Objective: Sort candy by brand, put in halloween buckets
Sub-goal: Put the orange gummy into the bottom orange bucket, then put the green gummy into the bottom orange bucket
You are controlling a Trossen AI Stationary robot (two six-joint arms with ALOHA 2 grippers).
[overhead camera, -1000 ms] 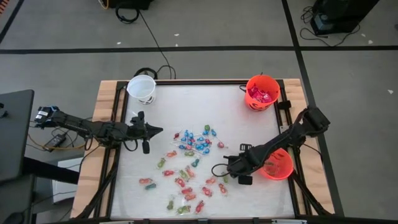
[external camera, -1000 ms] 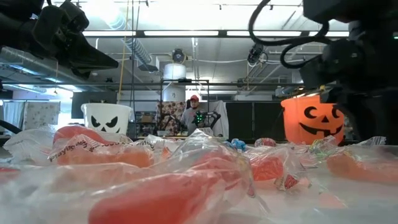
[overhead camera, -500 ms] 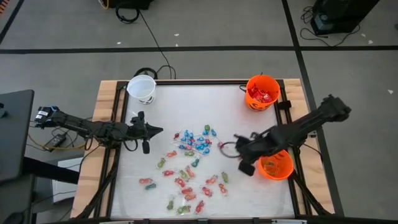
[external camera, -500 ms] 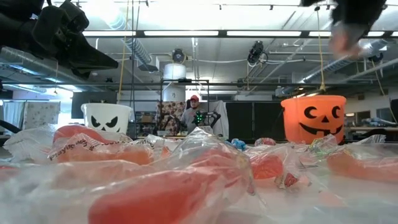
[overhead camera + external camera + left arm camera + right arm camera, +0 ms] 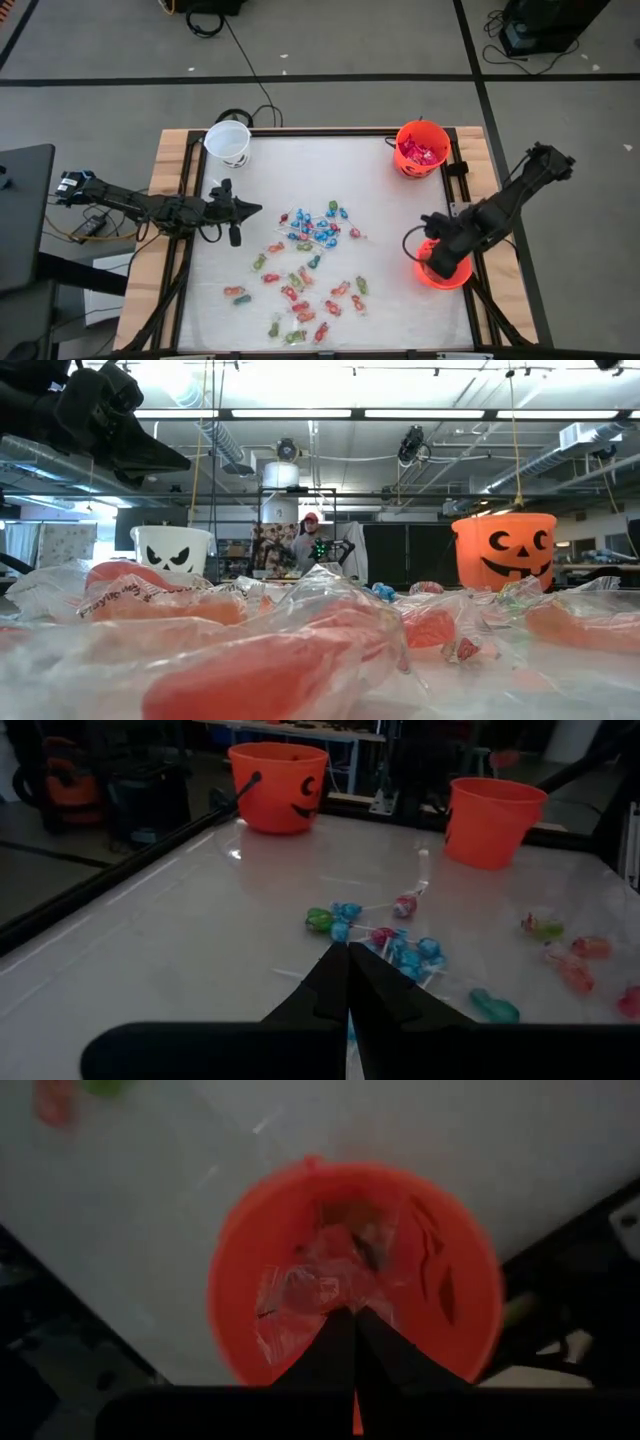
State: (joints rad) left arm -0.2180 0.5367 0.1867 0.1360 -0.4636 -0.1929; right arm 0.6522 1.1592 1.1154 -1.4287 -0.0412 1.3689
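The right end effector [image 5: 352, 1325], fingers pinched together on a clear-wrapped candy, hangs over the round orange plastic bucket [image 5: 444, 265] at four o'clock; wrapped sweets [image 5: 315, 1285] lie inside. The left end effector [image 5: 255, 209], also closed but empty, waits at nine o'clock on the white tabletop [image 5: 300, 165].

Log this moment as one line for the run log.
right gripper: shut, over near orange bucket | left gripper: shut, waiting left of candy pile

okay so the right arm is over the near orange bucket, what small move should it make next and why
Probably open the right pincer. It hangs shut straight above the near orange bucket, whose floor already holds clear-wrapped candy. A piece is pinched between the tips; opening drops it in. The left pincer waits shut at the table's left side.
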